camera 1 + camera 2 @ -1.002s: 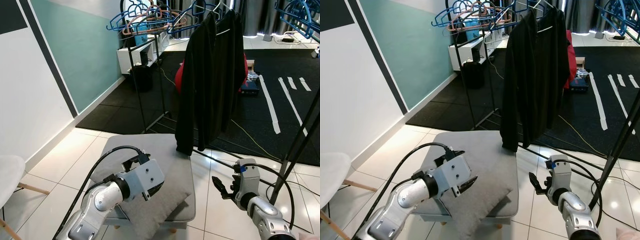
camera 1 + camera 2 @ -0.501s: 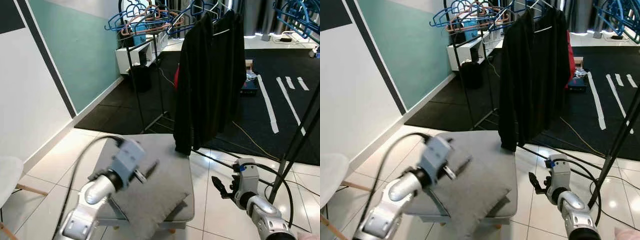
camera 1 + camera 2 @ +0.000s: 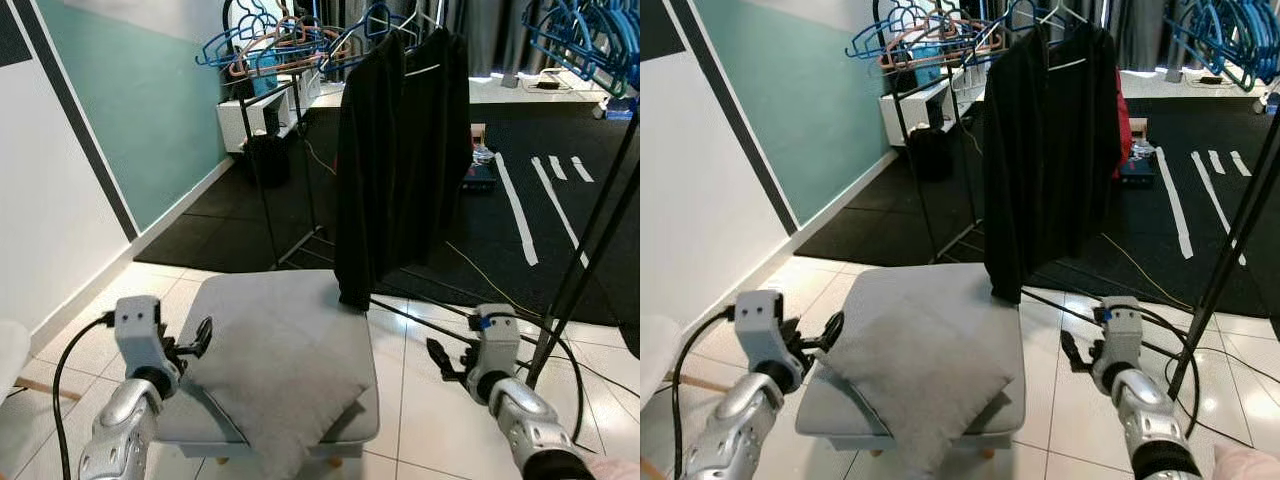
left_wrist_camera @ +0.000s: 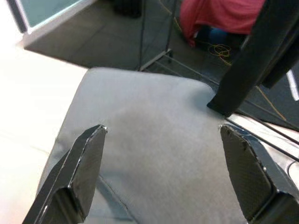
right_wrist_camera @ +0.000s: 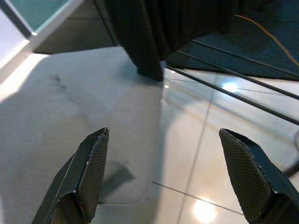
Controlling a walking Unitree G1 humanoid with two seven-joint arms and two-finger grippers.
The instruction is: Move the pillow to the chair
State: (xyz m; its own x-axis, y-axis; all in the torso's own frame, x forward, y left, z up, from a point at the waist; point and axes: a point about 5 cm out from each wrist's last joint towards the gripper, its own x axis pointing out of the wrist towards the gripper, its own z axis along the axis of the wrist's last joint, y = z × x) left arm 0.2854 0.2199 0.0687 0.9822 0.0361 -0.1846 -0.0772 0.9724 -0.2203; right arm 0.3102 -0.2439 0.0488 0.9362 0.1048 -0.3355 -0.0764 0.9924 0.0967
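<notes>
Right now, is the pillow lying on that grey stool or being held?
Lying on it: the pillow rests on the grey stool; both tools are open, apart.

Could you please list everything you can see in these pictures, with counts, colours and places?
Pillow: one, grey, lying on the stool, its front corner hanging over the edge.
Stool: one, grey padded seat, on the white tiled floor before the robot.
Black garments: dark clothing hanging from the rack, the hem just above the stool's far corner.
Clothes rack: black metal frame, behind the stool on the dark mat.
Hangers: several, blue and pink, on the rack's top rail.
Red cloth: one, behind the garments.
White chair: one edge, far left.
Left tool: open, beside the pillow's left edge.
Right tool: open, over the floor right of the stool.
</notes>
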